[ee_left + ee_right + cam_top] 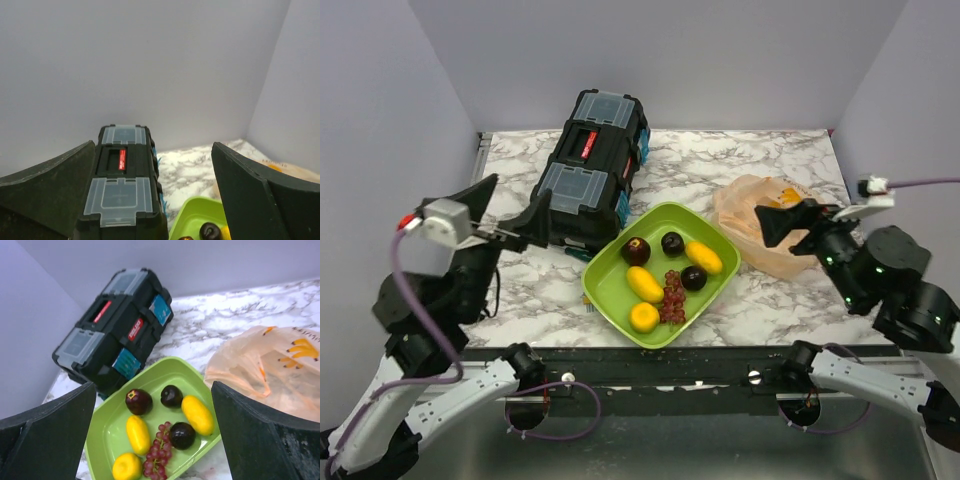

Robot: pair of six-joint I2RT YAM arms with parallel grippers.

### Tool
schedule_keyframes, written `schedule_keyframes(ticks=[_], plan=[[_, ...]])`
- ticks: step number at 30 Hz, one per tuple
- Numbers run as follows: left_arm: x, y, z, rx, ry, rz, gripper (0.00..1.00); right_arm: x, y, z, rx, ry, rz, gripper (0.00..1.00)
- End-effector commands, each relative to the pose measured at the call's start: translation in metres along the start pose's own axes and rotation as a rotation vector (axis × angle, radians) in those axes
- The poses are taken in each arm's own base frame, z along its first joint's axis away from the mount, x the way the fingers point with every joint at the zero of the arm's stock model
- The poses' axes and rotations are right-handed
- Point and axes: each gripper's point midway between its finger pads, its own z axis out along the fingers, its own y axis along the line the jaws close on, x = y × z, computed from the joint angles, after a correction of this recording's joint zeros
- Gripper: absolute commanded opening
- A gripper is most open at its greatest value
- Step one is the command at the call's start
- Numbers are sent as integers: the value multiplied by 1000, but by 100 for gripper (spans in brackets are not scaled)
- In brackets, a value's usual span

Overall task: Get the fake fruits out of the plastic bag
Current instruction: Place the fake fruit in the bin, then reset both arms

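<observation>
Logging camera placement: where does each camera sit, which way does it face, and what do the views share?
Top external: above and behind the arm bases, looking down on the marble table; both arms, left gripper and right gripper, show.
Left wrist: high, facing the toolbox end-on; its open gripper frames the view.
Right wrist: raised, looking down at the green tray of fake fruits, the toolbox and the plastic bag; its open gripper frames it.
Shared: all three show the toolbox and green tray.

My gripper [153,389] spread wide; fake fruits [197,414] in green tray [101,432]; plastic bag [260,371] beside it, black toolbox [117,335] behind.
</observation>
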Motion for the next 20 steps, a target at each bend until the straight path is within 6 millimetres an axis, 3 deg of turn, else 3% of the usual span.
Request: schedule_keyframes(ticks=[1, 6, 10, 17, 20], plan=[[-35, 28, -34, -71, -106, -43, 99, -23, -33, -30, 51, -101, -5, 100], [-55, 44, -64, -88, -174, -90, 99, -44, -45, -56, 14, -185, 60, 100], [-61, 54, -78, -112, -220, -105, 99, -49, -47, -61, 10, -195, 66, 100], [-60, 55, -79, -109, -214, -86, 99, -43, -43, -55, -6, -202, 51, 100], [-58, 52, -77, -97, -209, -85, 99, -41, -53, -50, 67, -212, 76, 100]])
